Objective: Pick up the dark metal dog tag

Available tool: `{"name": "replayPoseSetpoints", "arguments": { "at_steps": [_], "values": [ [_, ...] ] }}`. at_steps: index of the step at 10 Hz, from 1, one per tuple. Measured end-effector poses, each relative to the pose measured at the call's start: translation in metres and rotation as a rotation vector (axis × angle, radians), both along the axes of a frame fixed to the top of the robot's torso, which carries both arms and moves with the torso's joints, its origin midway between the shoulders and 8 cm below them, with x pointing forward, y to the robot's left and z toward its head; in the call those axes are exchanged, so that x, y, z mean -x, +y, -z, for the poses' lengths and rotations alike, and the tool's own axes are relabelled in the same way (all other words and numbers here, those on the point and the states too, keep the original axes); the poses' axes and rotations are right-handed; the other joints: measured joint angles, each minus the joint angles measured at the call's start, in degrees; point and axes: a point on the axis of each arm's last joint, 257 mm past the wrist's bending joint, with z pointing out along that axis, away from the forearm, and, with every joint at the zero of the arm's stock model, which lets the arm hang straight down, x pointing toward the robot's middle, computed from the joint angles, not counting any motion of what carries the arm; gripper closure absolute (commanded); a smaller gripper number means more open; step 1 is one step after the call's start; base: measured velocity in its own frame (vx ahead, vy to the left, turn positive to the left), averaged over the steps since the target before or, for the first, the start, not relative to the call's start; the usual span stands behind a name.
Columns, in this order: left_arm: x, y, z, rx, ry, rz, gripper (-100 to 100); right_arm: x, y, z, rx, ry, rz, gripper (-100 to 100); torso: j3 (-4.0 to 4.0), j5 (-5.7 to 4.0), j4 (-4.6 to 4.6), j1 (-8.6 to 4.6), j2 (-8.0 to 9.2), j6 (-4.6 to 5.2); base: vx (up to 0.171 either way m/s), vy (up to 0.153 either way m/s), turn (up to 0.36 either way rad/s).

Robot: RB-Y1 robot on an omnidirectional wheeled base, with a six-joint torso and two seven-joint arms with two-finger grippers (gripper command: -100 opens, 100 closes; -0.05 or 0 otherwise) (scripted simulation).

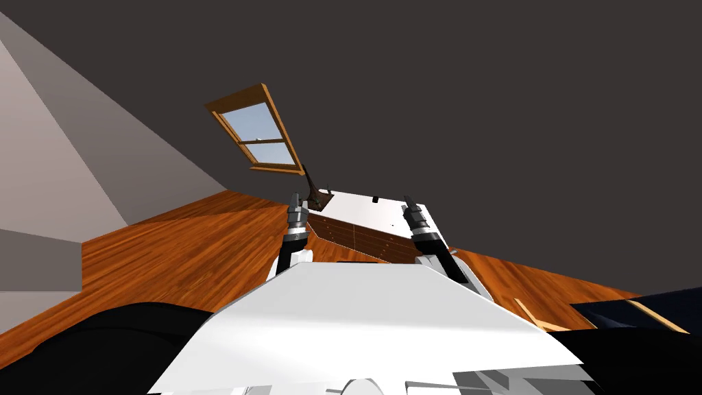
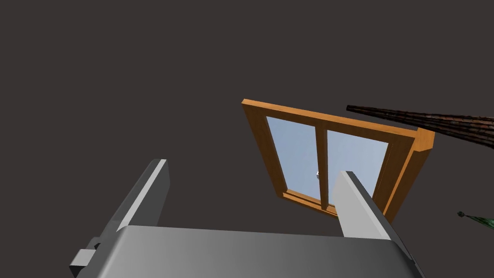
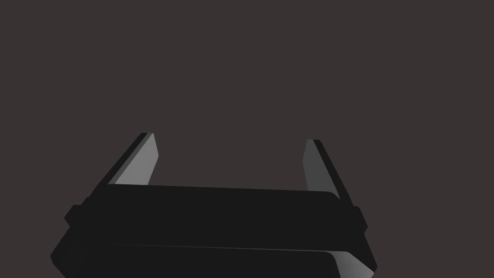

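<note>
A small dark object (image 1: 375, 199), which may be the dog tag, lies near the far edge of a white-topped dresser (image 1: 356, 209) with wooden drawer fronts, straight ahead of me. My left gripper (image 1: 296, 199) is raised in front of the dresser's left end; in the left wrist view its fingers stand open (image 2: 253, 168) with nothing between them. Over the dresser's right end my right gripper (image 1: 410, 203) is held up, also open (image 3: 230, 138) and empty. Both grippers are short of the dark object and apart from it.
A dark brown stemmed thing (image 1: 315, 195) stands on the dresser's left corner, close to my left gripper. A wood-framed window (image 1: 257, 137) is set in the dark wall behind. Wooden floor (image 1: 178, 254) spreads to both sides. A dark blue piece of furniture (image 1: 651, 308) sits at right.
</note>
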Motion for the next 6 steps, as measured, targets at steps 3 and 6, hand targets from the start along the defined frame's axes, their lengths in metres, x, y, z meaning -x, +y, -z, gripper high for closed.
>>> {"name": "replayPoseSetpoints", "arguments": {
  "at_steps": [3, 6],
  "values": [
    [0.000, 0.000, 0.000, 0.000, 0.000, 0.000, 0, -0.003, -0.009, 0.023, 0.019, 0.083, 0.024, -100, -0.03, 0.02, -0.01, 0.10, -0.06, 0.00, -0.016, -0.026, 0.092],
    [0.000, 0.000, 0.000, 0.000, 0.000, 0.000, 0, -0.006, -0.016, 0.042, 0.036, 0.157, 0.045, -100, -0.04, 0.02, -0.01, 0.09, -0.08, 0.01, -0.013, -0.029, 0.089]
  ]
}}
